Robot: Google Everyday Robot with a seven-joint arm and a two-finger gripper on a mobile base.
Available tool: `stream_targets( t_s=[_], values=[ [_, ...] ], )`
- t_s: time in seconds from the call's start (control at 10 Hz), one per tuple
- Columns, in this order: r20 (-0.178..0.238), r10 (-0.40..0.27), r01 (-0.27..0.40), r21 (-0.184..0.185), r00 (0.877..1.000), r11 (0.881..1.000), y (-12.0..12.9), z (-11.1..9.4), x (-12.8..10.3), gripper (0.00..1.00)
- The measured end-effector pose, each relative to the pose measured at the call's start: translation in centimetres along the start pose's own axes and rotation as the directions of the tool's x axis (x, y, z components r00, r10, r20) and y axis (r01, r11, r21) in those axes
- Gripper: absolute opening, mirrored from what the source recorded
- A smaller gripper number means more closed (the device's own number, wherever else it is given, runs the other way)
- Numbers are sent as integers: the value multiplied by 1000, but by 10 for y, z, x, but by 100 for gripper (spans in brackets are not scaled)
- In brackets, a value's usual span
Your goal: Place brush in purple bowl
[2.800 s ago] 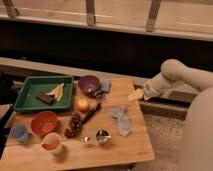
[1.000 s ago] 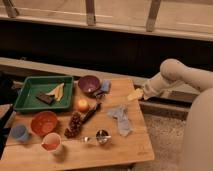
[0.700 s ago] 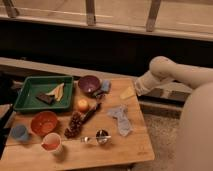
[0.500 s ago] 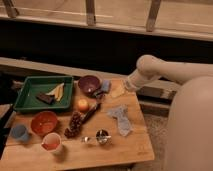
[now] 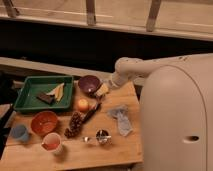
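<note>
The purple bowl (image 5: 89, 84) stands at the back of the wooden table (image 5: 115, 150), just right of the green tray. The brush (image 5: 91, 113) is a slim dark stick lying slantwise on the table in front of the bowl, next to an orange fruit (image 5: 83, 104). My gripper (image 5: 102, 90) hangs at the bowl's right rim, above the brush's far end. The white arm reaches in from the right.
A green tray (image 5: 30, 82) at the back left holds a short dark bar (image 5: 45, 98) and a yellow piece (image 5: 57, 91). An orange bowl (image 5: 44, 122), blue cup (image 5: 20, 132), white cup (image 5: 51, 142), pine cone (image 5: 75, 125), metal spoon (image 5: 97, 136) and grey cloth (image 5: 121, 117) lie around.
The arm has swung left from the table's right edge to the right side of the purple bowl. The things on the table have not moved.
</note>
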Motion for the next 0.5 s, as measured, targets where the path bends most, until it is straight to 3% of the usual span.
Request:
stream_targets(
  t_s=[0.5],
  values=[
    [-21,28,-28,-11,999,1000,1,7,5,80]
  ],
)
